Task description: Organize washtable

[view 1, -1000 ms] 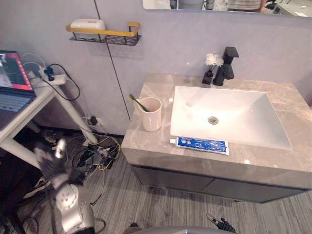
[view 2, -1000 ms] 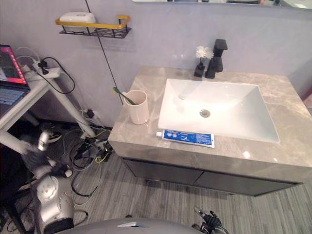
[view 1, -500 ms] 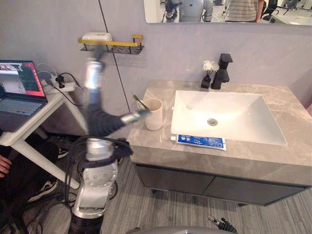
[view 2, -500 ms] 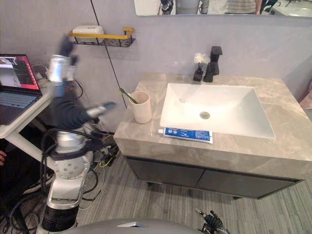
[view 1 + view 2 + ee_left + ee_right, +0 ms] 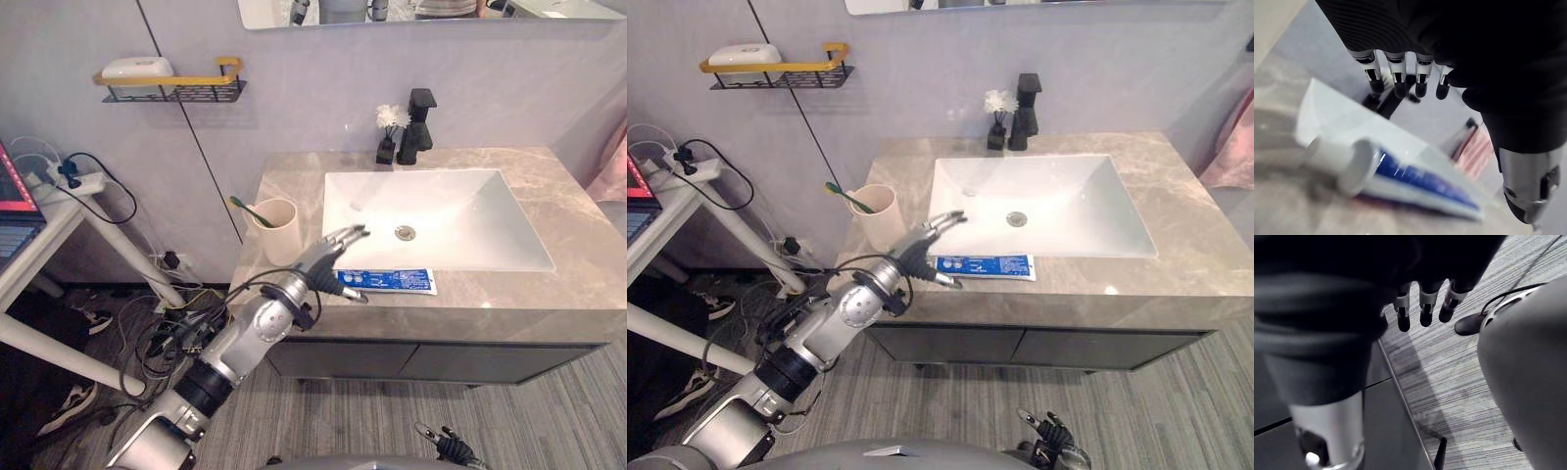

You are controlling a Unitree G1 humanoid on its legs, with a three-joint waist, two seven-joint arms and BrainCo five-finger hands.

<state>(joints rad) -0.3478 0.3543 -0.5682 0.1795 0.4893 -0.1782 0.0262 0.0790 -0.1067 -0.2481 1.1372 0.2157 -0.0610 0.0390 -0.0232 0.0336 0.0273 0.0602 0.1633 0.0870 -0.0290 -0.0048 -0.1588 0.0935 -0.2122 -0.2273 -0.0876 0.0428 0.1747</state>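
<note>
The left arm (image 5: 227, 351) reaches up from the lower left, its silver-grey forearm stretched forward and the wrist under the dark ribbed cover (image 5: 294, 299). The left hand (image 5: 321, 260) is spread wide and holds nothing: its fingers (image 5: 349, 234) run straight ahead side by side, and the thumb (image 5: 356, 296) sticks out well apart below them. The right hand (image 5: 1424, 298) hangs low, its fingers straight and relaxed with nothing between them, and its thumb (image 5: 1327, 431) stands off to one side.

Toothpaste tube (image 5: 389, 281) is showing blue print, white cap. Cup (image 5: 275, 231) is reading cream, toothbrush (image 5: 246, 208) green. Countertop (image 5: 558, 186): veined beige-grey marble; basin (image 5: 460, 233) white, faucet (image 5: 419, 125) black. Far-left shelf (image 5: 168, 80) is showing yellow rail, black wire.
</note>
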